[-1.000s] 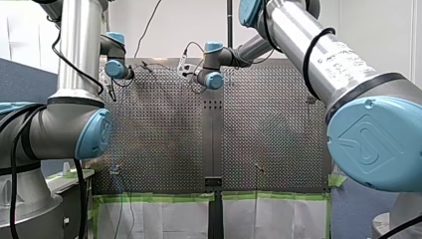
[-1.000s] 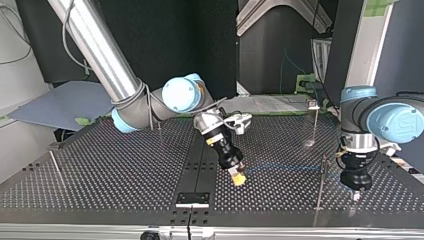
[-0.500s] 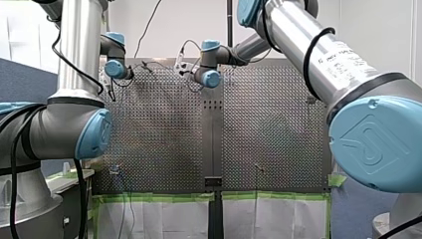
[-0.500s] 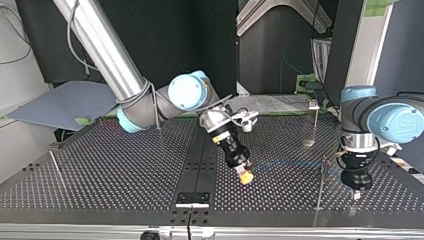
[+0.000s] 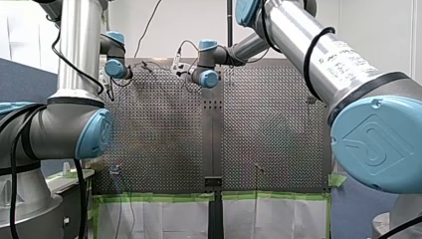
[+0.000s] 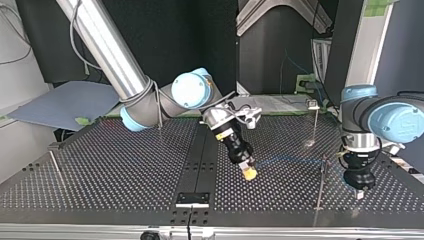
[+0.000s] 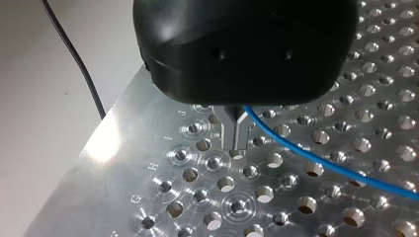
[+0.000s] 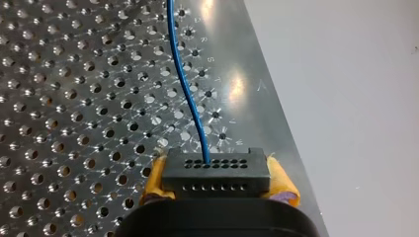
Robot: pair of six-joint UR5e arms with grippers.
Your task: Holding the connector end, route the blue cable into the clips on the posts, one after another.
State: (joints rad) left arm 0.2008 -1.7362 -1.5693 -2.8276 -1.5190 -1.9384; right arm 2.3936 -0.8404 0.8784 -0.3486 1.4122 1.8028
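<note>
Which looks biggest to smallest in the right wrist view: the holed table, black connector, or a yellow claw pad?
Largest: holed table.
Next: black connector.
Smallest: yellow claw pad, though partly hidden by the connector.

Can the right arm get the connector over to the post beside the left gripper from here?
Likely yes: only table and the cable lie between the right gripper, holding the connector, and the post; the left gripper stands beyond it.

Robotics lab — perforated metal work table [image 6: 100,170].
</note>
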